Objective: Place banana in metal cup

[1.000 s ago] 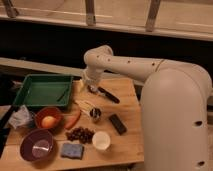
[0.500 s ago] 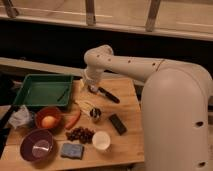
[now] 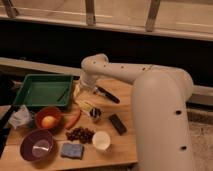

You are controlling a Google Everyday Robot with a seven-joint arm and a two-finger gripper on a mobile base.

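Looks like a robot test bench in an office-type building. Small wooden table [image 3: 125, 146] at lower centre holds staged props: green tray [image 3: 42, 90], purple bowl [image 3: 24, 146], paper cup [image 3: 101, 140]. Railing posts [image 3: 90, 12] run across the top edge. Gripper [image 3: 88, 91] hangs over the table's back part.

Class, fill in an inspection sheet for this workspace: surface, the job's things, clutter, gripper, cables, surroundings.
Surface: wooden table, crowded.
Job's things: banana lies on the table beside the metal cup, not in it.
Clutter: green tray, orange bowl with a fruit, purple bowl, white cup, pepper, grapes, sponge, black block, black-handled tool, crumpled bag.
Gripper: gripper low near the table's back, between tray and tool, behind the banana.
Cables: nothing seen.
Surroundings: dark wall, window rails above.
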